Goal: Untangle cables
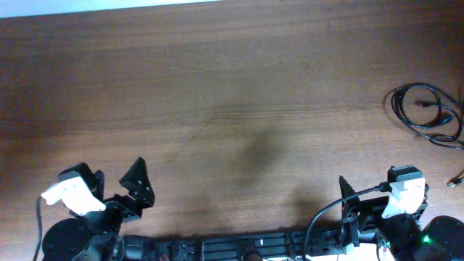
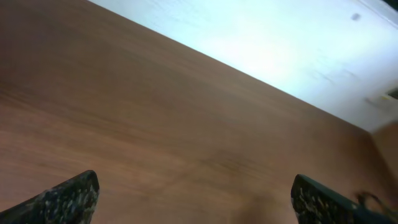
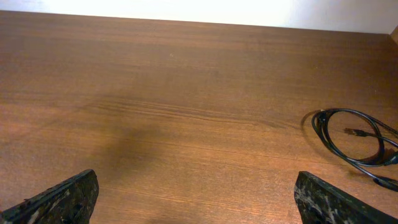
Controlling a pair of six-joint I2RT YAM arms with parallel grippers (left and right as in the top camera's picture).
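1. Counting the task's things, we find one loose coil of cables (image 1: 426,110): thin black cords looped over one another. We cannot tell how many separate cords make it up.
2. The coil lies flat on the wooden table (image 1: 232,87), on its far right side close to the right edge, well apart from both grippers. From the right wrist it shows at the right of the view (image 3: 329,140), with one small plug (image 3: 356,132) lying inside the loop.
3. One more small plug end (image 1: 455,181) lies at the right edge, nearer the robot and apart from the coil. We cannot tell whether it joins those cords.
4. We count two grippers. The left gripper (image 1: 116,183) sits at the near left of the table, its fingers spread wide with nothing between them; its own camera (image 2: 196,202) shows only wood in the gap.
5. The right gripper (image 1: 380,194) sits at the near right, likewise spread wide and holding nothing (image 3: 199,202).
6. Around them, a thick black cable (image 1: 326,212) runs to the right arm, and a pale surface (image 2: 280,37) lies beyond the table's far edge. Only bare wood lies between the right gripper and the coil.
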